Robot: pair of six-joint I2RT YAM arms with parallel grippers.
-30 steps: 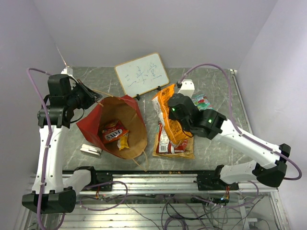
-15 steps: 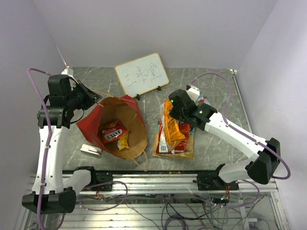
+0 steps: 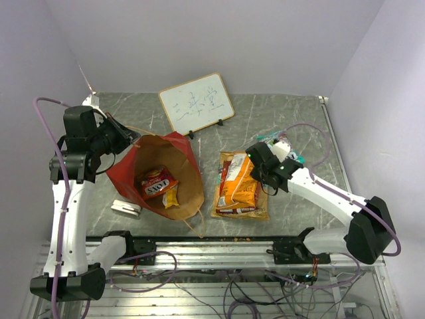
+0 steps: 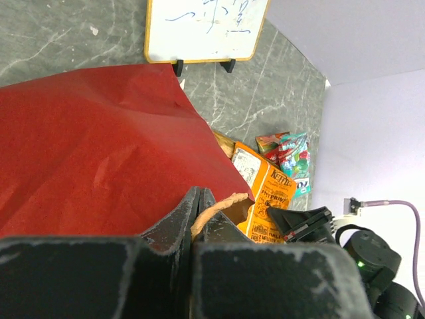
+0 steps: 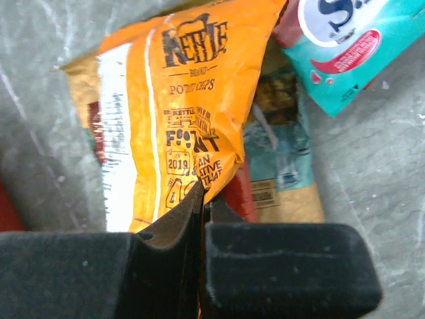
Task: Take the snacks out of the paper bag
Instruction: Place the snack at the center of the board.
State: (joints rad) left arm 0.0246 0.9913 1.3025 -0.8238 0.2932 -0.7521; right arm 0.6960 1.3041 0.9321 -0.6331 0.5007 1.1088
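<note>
Lowered, the Kettle chips bag (image 3: 240, 186) lies flat; my right fingers (image 5: 166, 246) pinch it; my left fingers (image 4: 169, 229) clamp the paper bag (image 4: 86, 146).

red paper bag (image 3: 121, 177), orange packet (image 3: 240, 186), marbled table (image 3: 299, 126)

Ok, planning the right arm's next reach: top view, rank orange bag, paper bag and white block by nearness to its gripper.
1. Orange bag, pinched in the right gripper, centre-right.
2. Paper bag, to its left.
3. White block, far left, past the paper bag.

Grey marbled table (image 3: 279, 113): red paper bag (image 3: 123, 176), whiteboard (image 3: 196, 102), piled snacks (image 3: 240, 189), small white block (image 3: 125, 208).
</note>
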